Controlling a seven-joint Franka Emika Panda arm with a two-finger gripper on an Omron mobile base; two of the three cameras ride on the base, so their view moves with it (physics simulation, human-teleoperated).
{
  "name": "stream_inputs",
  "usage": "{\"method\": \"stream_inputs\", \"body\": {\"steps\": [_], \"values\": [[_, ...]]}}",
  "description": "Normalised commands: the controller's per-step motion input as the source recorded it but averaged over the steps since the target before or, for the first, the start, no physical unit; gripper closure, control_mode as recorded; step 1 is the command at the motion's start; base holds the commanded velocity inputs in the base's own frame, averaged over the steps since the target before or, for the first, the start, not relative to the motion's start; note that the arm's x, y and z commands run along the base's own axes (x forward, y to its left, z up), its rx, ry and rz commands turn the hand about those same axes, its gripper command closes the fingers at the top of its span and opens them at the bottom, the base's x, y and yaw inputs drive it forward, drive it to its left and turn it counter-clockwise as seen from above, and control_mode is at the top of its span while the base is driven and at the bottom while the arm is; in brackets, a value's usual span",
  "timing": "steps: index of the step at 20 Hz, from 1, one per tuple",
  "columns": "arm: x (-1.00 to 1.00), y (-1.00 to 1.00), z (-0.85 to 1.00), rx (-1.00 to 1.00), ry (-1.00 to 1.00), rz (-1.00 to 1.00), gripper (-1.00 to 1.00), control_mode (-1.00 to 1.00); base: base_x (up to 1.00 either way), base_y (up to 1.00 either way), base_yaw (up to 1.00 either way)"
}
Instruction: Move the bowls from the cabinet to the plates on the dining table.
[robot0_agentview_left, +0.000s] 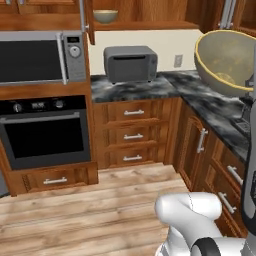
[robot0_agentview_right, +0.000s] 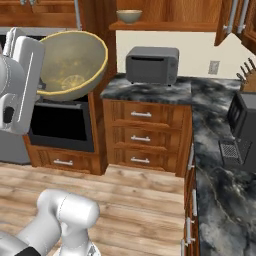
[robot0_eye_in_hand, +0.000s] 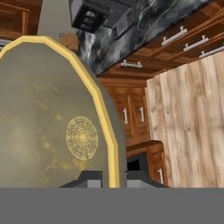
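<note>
A: The gripper (robot0_eye_in_hand: 109, 177) is clamped on the rim of one bowl (robot0_eye_in_hand: 48, 118), a fingertip on either side of the yellow edge. It's carried high in the air, tilted well over, its tan inside facing the base cameras

B: And the other bowl (robot0_agentview_right: 129, 16)?

A: On the shelf of the open cabinet (robot0_agentview_right: 165, 22), above the toaster oven (robot0_agentview_right: 152, 65). No plates in any view, so I judge the dining table lies somewhere off-frame and a drive or a wide swing remains

B: What worries you?

A: The hold. It's a pinch on a thin rim, with the whole bowl hanging off to one side. A sharp turn or a jolt could let it pivot between the fingertips or slip out, and beneath it is wooden floor (robot0_agentview_left: 100, 205)

B: Anything to hit?

A: The open cabinet door edge (robot0_agentview_left: 86, 22) and the marbled counter (robot0_agentview_right: 220, 165) stand near the swing path. A knock on the rim could twist the bowl loose

B: So slow turns?

A: Yes, and level it before lowering, or it may land on its edge and roll off the plate
</note>
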Motion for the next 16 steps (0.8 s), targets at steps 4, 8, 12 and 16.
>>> {"method": "stream_inputs", "body": {"steps": [4, 8, 12, 16], "values": [[0.00, 0.00, 0.00, 0.00, 0.00, 0.00, 1.00, 1.00, -0.62, 0.36, 0.00], [0.00, 0.00, 0.00, 0.00, 0.00, 0.00, 1.00, 1.00, -0.62, 0.36, 0.00], [0.00, 0.00, 0.00, 0.00, 0.00, 0.00, 1.00, 1.00, -0.62, 0.36, 0.00], [0.00, 0.00, 0.00, 0.00, 0.00, 0.00, 1.00, 1.00, -0.62, 0.35, 0.00]]}}
